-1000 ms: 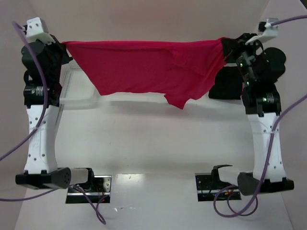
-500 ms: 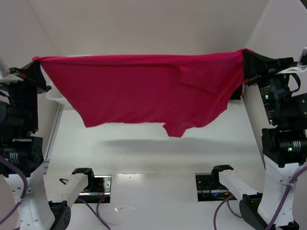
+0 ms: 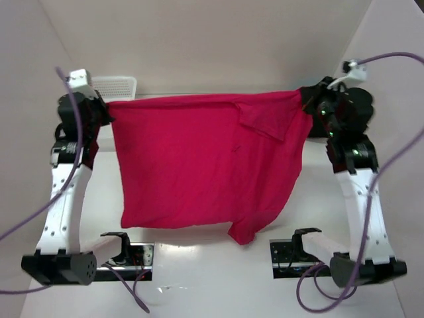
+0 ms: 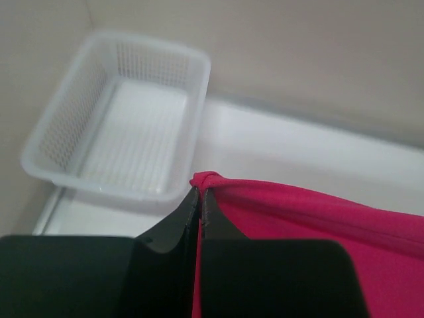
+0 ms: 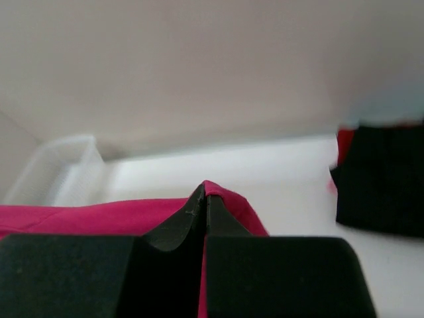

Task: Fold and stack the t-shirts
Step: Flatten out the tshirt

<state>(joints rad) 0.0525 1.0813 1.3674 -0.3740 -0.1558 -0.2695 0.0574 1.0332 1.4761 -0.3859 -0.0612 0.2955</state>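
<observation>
A crimson-red t-shirt (image 3: 199, 165) hangs stretched in the air between my two grippers, its lower edge drooping toward the near side of the table. My left gripper (image 3: 106, 106) is shut on its top left corner (image 4: 205, 180). My right gripper (image 3: 306, 101) is shut on its top right corner (image 5: 218, 191). A sleeve (image 3: 265, 119) lies folded over the front near the right end. A black t-shirt (image 5: 381, 175) lies on the table at the far right, with a bit of red beside it, seen in the right wrist view.
A white plastic mesh basket (image 4: 119, 119) stands at the far left of the table, by the back wall (image 3: 116, 85). Purple cables (image 3: 391, 152) loop off both arms. The two arm bases (image 3: 126, 255) sit at the near edge.
Both arms swung toward the near side and back out again, with the red shirt still pinched. The shirt now hangs lower and longer, its span narrower than before.
</observation>
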